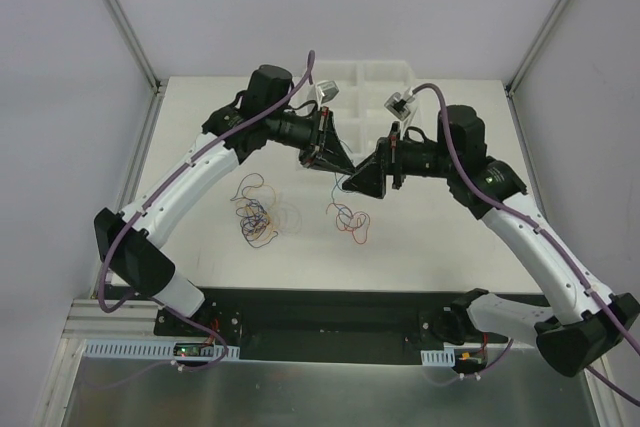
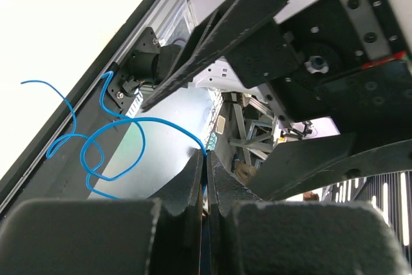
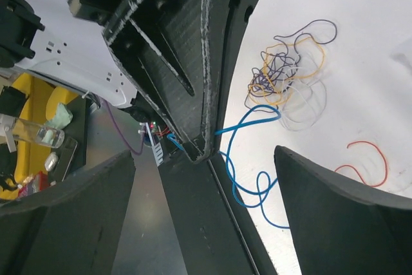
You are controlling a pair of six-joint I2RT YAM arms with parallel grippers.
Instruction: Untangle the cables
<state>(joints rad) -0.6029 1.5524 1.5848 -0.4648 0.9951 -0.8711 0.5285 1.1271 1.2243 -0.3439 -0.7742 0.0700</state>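
Because these cables are thin, light and springy, we judge that they will weigh nothing on the fingers, keep their curls when lifted, and snag on one another instead of sliding free. Their smooth skin looks slippery, so a pinch at the very tips, close to a loose end or on a loop standing out of the heap, seems the best hold. A slow pull should spare the rest from being dragged along.

We see the left gripper fully closed, its two fingers pinching the blue cable by one end. That cable hangs in open loops above the middle of the desk. The right gripper faces it with its fingers spread wide and nothing between them but the other gripper's tip.

Most cables lie in one small tangle, left of the desk's middle and toward its near edge. It is a loose nest of orange-yellow, dark purple-black and pale strands, with some blue showing from above. A red cable lies apart from it in a single curl, near the middle of the desk and below the hanging blue one.
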